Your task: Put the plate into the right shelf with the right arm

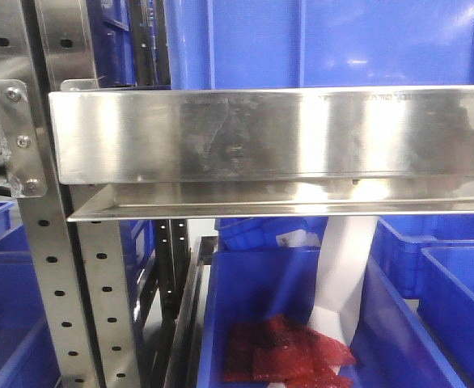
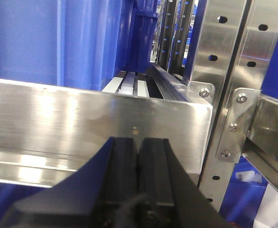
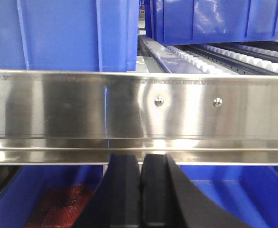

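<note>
Left gripper [image 2: 138,152]: my two black fingers were pressed flat together, no gap between the pads, and nothing was held.
Ahead of left fingers: a broad steel rail [image 2: 96,121] of the shelf ran across just beyond the tips; whether the tips touched it, I could not tell.
Above that rail: a blue bin [image 2: 49,42] stood behind it, to the upper left of my fingers.
Right of left fingers: a perforated post [image 2: 224,95] rose upright, bolted to the rail's end by a small bracket.
Right gripper [image 3: 141,190]: my fingers here were nearly closed, with a small gap between them, holding nothing.
Ahead of right fingers: another shiny front rail [image 3: 82,109] crossed the whole view just above the tips, with two screws [image 3: 159,100] up and to the right.
Above right fingers: two blue bins [image 3: 63,33] sat on the level behind the rail, with white rollers [image 3: 200,59] running back to the right.
Below right fingers: a lower blue bin [image 3: 15,199] lay on the left, with something red [image 3: 63,206] in it.
Front camera: the same red stuff [image 1: 281,352] lay in a low bin [image 1: 245,291], with a white sheet [image 1: 342,275] standing beside it under the rail [image 1: 269,133].
Plate: it showed in none of my views, neither between my fingers nor on the shelf levels I could see.
</note>
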`<state>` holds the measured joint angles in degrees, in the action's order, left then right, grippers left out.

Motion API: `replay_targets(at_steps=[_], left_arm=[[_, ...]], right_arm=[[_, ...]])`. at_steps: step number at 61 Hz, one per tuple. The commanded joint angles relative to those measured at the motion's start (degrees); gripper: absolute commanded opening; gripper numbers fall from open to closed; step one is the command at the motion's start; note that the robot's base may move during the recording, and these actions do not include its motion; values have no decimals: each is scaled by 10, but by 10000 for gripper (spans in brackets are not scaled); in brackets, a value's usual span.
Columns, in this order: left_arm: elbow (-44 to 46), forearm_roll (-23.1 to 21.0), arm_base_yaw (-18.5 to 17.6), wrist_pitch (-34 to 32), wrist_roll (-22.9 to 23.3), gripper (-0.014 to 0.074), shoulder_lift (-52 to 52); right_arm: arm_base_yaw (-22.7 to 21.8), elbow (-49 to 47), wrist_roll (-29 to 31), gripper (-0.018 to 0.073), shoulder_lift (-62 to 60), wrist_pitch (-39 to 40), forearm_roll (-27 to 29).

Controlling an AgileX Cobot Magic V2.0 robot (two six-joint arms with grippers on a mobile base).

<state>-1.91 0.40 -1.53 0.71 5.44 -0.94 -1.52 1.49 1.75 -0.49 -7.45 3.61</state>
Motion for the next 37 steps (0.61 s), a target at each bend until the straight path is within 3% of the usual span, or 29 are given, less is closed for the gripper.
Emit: replay_targets(at_steps=[1,37], left_arm=[[-5,0,-4,-51,3,-47,-6],[-5,0,-4,-51,3,-47,-6]], right_arm=[[-3,-2,-2,55,-9,47,2],[-3,-2,-2,55,-9,47,2]])
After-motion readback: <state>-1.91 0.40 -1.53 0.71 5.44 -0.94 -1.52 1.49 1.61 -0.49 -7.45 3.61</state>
